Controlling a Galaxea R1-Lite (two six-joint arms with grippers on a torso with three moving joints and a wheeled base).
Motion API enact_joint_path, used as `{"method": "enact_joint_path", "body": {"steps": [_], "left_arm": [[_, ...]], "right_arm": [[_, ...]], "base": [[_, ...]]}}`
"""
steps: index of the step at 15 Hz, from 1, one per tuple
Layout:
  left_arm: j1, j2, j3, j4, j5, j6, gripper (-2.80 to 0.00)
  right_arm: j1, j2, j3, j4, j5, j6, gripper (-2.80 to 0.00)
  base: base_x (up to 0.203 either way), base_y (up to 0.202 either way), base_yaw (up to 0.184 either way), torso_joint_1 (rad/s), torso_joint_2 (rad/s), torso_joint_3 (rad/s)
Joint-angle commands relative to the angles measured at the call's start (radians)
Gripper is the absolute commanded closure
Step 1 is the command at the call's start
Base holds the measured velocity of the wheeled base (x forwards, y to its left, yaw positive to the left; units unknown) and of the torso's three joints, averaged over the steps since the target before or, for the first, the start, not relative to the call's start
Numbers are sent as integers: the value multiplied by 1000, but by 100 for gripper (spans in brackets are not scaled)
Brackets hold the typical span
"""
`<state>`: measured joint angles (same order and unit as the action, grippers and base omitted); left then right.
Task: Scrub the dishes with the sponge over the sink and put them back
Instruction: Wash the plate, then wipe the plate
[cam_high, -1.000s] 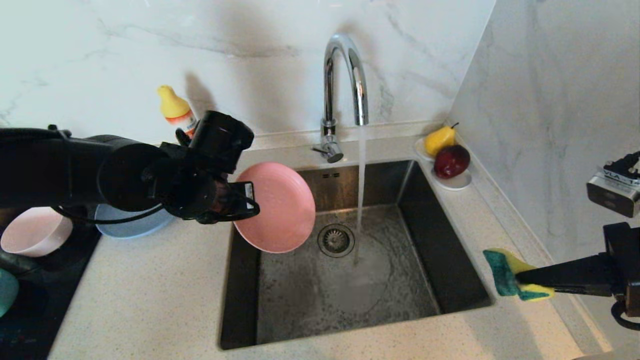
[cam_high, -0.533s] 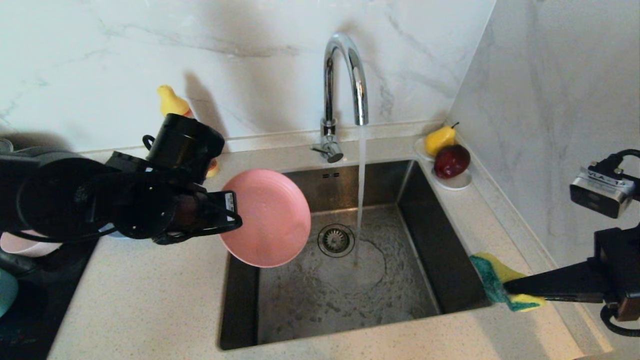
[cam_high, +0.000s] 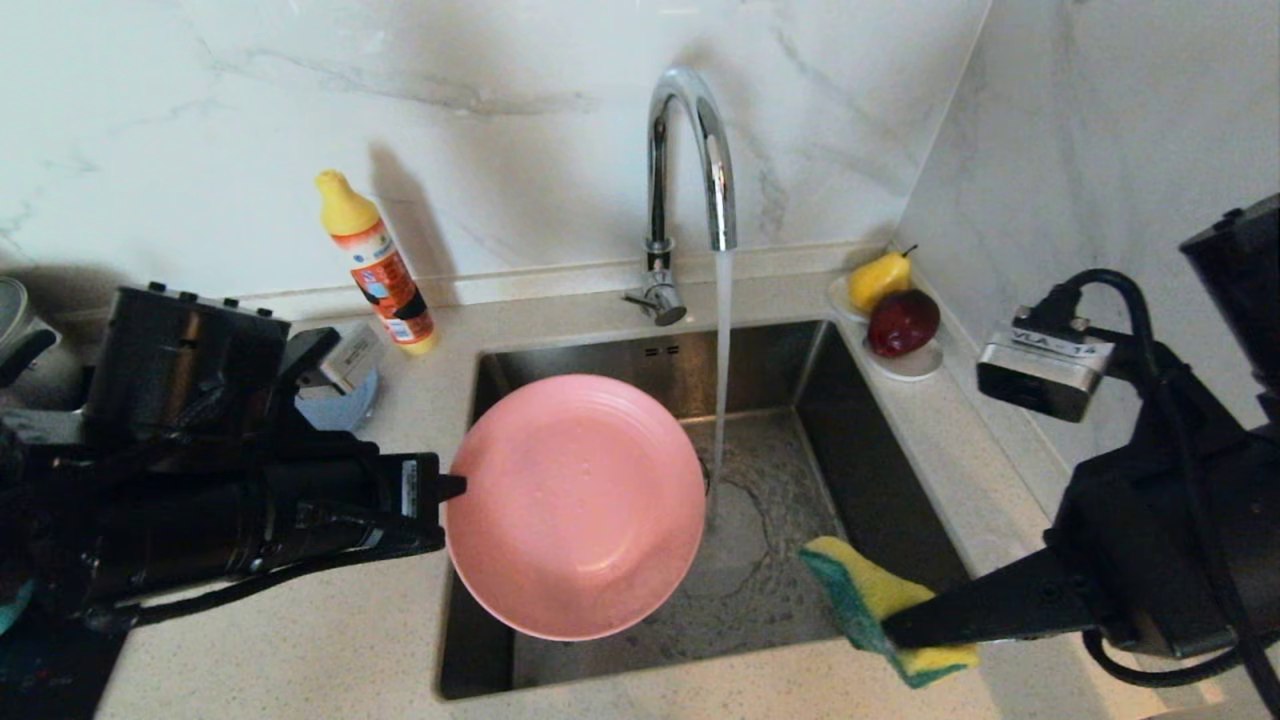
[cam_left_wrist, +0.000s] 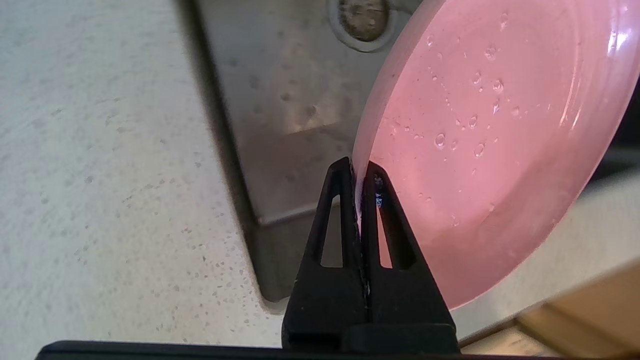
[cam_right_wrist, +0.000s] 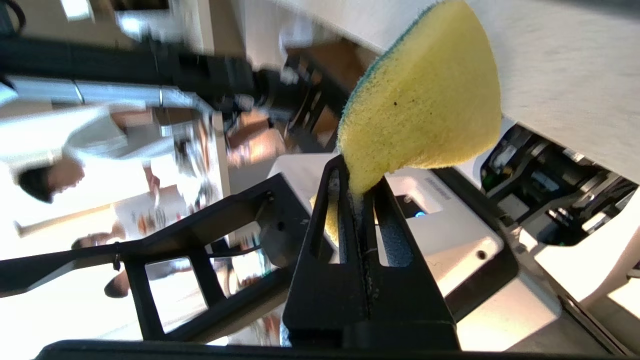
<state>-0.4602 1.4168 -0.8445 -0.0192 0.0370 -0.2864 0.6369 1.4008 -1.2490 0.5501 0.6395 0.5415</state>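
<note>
My left gripper (cam_high: 450, 490) is shut on the left rim of the salmon-pink plate (cam_high: 575, 505), holding it tilted over the left half of the steel sink (cam_high: 880, 480). In the left wrist view the jaws (cam_left_wrist: 357, 167) pinch the plate's (cam_left_wrist: 480, 135) wet rim, drops on its face. My right gripper (cam_high: 890, 628) is shut on the yellow and green sponge (cam_high: 870, 605), over the sink's front right corner, apart from the plate. The right wrist view shows the sponge (cam_right_wrist: 425, 105) squeezed between the gripper's (cam_right_wrist: 357, 187) tips. A grey-blue plate (cam_high: 345, 405) peeks out behind my left arm.
Water runs from the chrome tap (cam_high: 690, 150) into the basin just right of the plate. An orange bottle with a yellow cap (cam_high: 375, 262) stands at the back left. A white dish with a pear (cam_high: 880, 278) and an apple (cam_high: 903, 320) sits at the sink's back right corner.
My left arm has drawn back and risen, carrying the pink plate nearer the sink's front and turning its face up. My right gripper has brought the sponge left, toward the plate.
</note>
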Motion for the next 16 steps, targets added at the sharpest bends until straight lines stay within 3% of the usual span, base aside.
{"method": "enact_joint_path", "body": {"steps": [1, 3, 5, 9, 11, 16], "left_arm": [[0, -54, 86, -71, -9, 48, 0], [-2, -74, 129, -80, -31, 80, 0], [-2, -96, 168, -94, -97, 114, 0], [-7, -101, 242, -224, -112, 141, 0], [-12, -101, 262, -271, -121, 167, 0], [-23, -117, 266, -271, -150, 170, 0]], "right_arm": [[96, 95, -40, 4, -16, 3, 0], [157, 154, -65, 3, -52, 3, 0], [208, 217, -115, 5, -87, 3, 0], [282, 319, -209, 32, -111, 3, 0], [313, 367, -241, 44, -160, 3, 0], [362, 470, -354, 100, -185, 3, 0]], "base": [[0, 0, 0, 0, 0, 0], [0, 0, 0, 0, 0, 0], [0, 0, 0, 0, 0, 0], [0, 0, 0, 0, 0, 0], [0, 0, 0, 0, 0, 0], [0, 0, 0, 0, 0, 0]]}}
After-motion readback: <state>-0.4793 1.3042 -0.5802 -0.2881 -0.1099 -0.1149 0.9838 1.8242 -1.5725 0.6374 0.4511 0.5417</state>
